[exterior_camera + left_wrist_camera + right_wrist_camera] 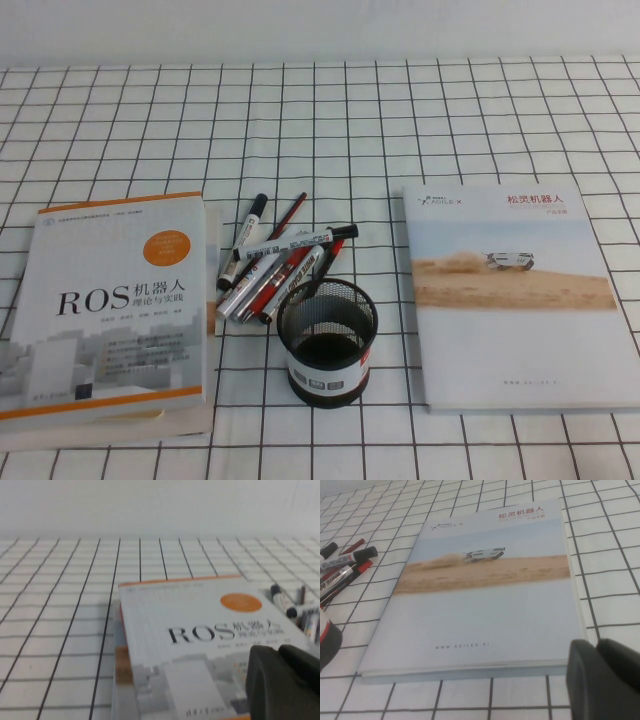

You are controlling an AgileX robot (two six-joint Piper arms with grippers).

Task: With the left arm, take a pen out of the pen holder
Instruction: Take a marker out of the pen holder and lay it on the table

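Pens [280, 262]: overlapping bundle, frame centre, at upper-left rim of pen holder [326, 342]. Left claw [279, 652]: together, lower right of left wrist view, above ROS book [110, 310]. Right claw [596, 647]: together, by brochure [510, 300]. Risk: grabbing one pen may drag neighbours or tip holder.

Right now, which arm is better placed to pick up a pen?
Left. The pens lie behind the pen holder toward the ROS book, and the left hand, shut, hangs over that book. The right hand sits at the near edge of the brochure.
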